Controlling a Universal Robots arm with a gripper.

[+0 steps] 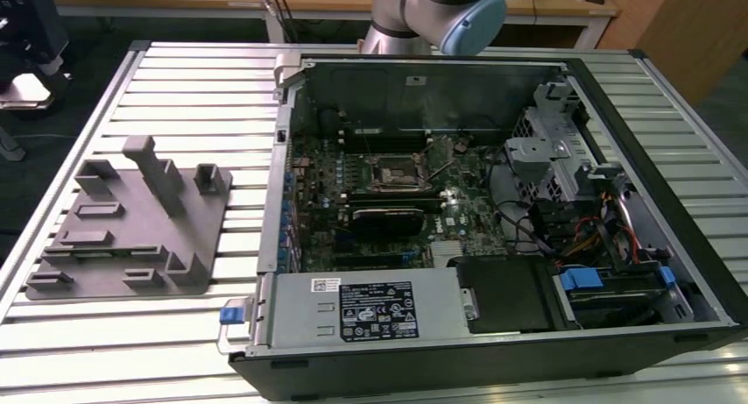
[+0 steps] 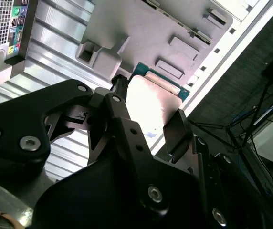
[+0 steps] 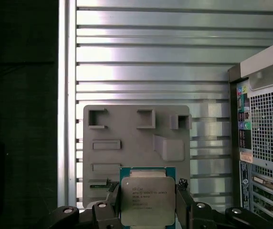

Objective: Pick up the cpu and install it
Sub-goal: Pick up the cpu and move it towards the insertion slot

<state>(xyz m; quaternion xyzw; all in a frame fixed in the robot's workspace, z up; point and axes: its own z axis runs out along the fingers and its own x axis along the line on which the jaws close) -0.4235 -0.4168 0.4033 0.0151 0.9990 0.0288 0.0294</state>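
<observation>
— How does the cpu (image 3: 148,200) look?
— A flat square. It has a silver-grey metal lid with faint print, and a thin green border shows along its edges in the first wrist view. In the second wrist view (image 2: 151,102) the lid is washed pale by glare.
— And the tool (image 3: 148,193)?
— It is about half open and clamping the chip, with one black finger (image 3: 113,195) on each of two opposite edges.
— Where is it?
— In that grip, over the grey fixture (image 3: 136,143) on the ribbed metal worktop (image 3: 151,57), near the computer case (image 3: 265,143).
</observation>
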